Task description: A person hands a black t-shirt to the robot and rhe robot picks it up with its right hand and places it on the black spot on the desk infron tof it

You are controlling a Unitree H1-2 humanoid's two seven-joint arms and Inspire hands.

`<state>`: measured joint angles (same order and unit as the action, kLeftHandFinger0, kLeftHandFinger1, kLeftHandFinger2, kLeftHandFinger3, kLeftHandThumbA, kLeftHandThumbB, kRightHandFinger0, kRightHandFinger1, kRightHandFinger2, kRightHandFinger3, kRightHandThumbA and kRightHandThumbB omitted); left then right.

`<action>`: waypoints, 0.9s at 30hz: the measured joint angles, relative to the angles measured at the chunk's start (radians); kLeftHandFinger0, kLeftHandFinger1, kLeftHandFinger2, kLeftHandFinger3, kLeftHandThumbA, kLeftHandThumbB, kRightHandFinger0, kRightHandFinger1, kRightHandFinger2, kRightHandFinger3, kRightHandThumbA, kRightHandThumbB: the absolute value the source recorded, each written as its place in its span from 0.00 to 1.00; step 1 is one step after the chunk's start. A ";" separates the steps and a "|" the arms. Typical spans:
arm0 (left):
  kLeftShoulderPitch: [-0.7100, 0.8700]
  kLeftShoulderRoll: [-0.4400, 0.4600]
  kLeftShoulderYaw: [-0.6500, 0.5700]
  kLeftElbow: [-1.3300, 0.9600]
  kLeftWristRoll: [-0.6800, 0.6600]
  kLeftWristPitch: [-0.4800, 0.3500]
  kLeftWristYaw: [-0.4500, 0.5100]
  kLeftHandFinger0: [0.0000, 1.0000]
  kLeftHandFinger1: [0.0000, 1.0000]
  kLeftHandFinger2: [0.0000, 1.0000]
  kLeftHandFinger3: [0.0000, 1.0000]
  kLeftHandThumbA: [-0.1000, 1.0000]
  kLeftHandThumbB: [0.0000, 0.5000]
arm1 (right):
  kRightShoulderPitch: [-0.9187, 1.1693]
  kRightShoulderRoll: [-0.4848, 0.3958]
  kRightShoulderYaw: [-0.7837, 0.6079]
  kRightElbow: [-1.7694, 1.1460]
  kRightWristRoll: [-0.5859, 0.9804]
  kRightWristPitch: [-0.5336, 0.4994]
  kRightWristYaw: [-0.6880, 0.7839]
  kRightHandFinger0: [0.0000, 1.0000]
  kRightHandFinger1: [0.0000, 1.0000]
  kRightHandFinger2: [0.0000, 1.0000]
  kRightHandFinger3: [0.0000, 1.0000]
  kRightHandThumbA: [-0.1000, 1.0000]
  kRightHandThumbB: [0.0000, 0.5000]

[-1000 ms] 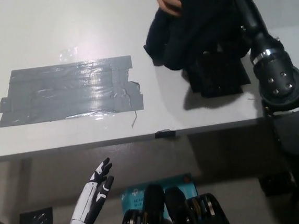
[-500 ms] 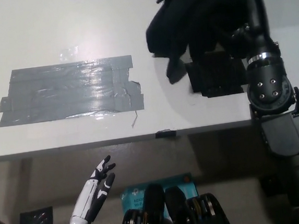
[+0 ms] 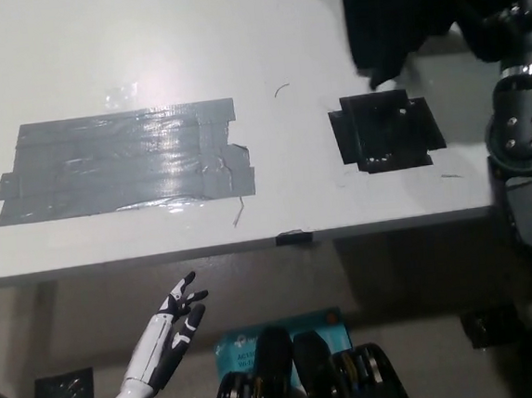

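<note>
Black t-shirt point(image 3: 417, 9) has lifted off the black spot point(image 3: 386, 133) to the top-right, hanging above the tabletop point(image 3: 233, 34) off the right arm, whose robot hand is out of view; placing remains; left robot hand point(image 3: 171, 333) idles open below.

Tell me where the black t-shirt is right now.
In the head view, the black t-shirt hangs at the upper right, lifted off the desk, just above the black spot.

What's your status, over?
Right hand not visible; black t-shirt hangs clear above desk. Left hand open, idle below desk edge. Black spot uncovered.
</note>
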<state>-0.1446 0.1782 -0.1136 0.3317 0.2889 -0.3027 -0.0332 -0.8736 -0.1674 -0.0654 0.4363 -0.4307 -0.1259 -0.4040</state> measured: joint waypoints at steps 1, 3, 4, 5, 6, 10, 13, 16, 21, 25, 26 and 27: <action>0.000 0.000 0.000 0.000 0.000 0.000 0.000 0.93 0.92 0.82 1.00 1.00 0.88 | -0.003 -0.005 0.001 0.011 -0.002 -0.005 -0.003 0.00 0.37 0.82 0.90 0.00 0.34; 0.000 0.000 -0.001 0.000 0.002 0.001 0.000 0.90 0.91 0.82 1.00 1.00 0.87 | -0.019 -0.026 0.025 0.074 -0.017 -0.027 -0.026 0.00 0.43 0.88 0.98 0.00 0.33; 0.000 0.000 -0.002 0.000 0.003 0.001 0.000 0.89 0.90 0.81 1.00 1.00 0.88 | -0.025 -0.034 0.040 0.113 -0.028 -0.039 -0.038 0.03 0.49 0.92 1.00 0.00 0.34; 0.000 0.000 -0.002 0.000 0.004 0.002 0.000 0.88 0.89 0.80 1.00 1.00 0.87 | -0.027 -0.037 0.047 0.127 -0.031 -0.044 -0.041 0.04 0.50 0.92 0.99 0.00 0.33; 0.000 0.000 -0.004 0.000 0.005 0.002 0.000 0.85 0.87 0.78 1.00 1.00 0.86 | -0.030 -0.045 0.081 0.187 -0.048 -0.069 -0.054 0.02 0.48 0.89 0.95 0.00 0.36; 0.000 0.000 -0.004 0.000 0.005 0.003 0.000 0.76 0.80 0.75 1.00 1.00 0.87 | -0.030 -0.057 0.188 0.301 -0.102 -0.106 -0.067 0.00 0.45 0.87 0.90 0.00 0.35; -0.002 0.000 -0.004 0.001 0.005 0.003 0.000 0.72 0.76 0.72 1.00 1.00 0.90 | -0.030 -0.066 0.289 0.341 -0.161 -0.109 -0.070 0.00 0.47 0.89 0.93 0.00 0.36; -0.012 0.000 -0.004 0.001 0.005 0.004 0.000 0.72 0.75 0.71 1.00 1.00 0.91 | -0.030 -0.080 0.404 0.366 -0.227 -0.115 -0.070 0.00 0.46 0.89 0.87 0.00 0.41; -0.032 0.004 -0.007 0.001 0.008 0.007 0.000 0.70 0.70 0.68 1.00 1.00 0.86 | -0.030 -0.103 0.540 0.400 -0.313 -0.138 -0.068 0.00 0.47 0.88 0.72 0.00 0.42; -0.042 0.014 -0.015 0.003 0.014 0.006 -0.002 0.65 0.65 0.64 1.00 0.97 0.84 | -0.022 -0.130 0.628 0.412 -0.358 -0.138 -0.013 0.40 0.79 1.00 0.90 0.00 0.41; -0.043 0.017 -0.016 0.004 0.015 0.007 -0.002 0.65 0.64 0.63 1.00 0.97 0.84 | -0.017 -0.137 0.636 0.409 -0.358 -0.134 0.016 0.49 0.87 1.00 1.00 0.00 0.51; -0.043 0.018 -0.016 0.006 0.015 0.007 -0.002 0.64 0.63 0.62 1.00 0.98 0.85 | -0.015 -0.140 0.638 0.407 -0.358 -0.132 0.030 0.58 0.95 1.00 1.00 0.00 0.56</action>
<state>-0.1877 0.1958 -0.1298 0.3373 0.3044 -0.2961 -0.0347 -0.8884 -0.3072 0.5722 0.8431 -0.7883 -0.2582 -0.3742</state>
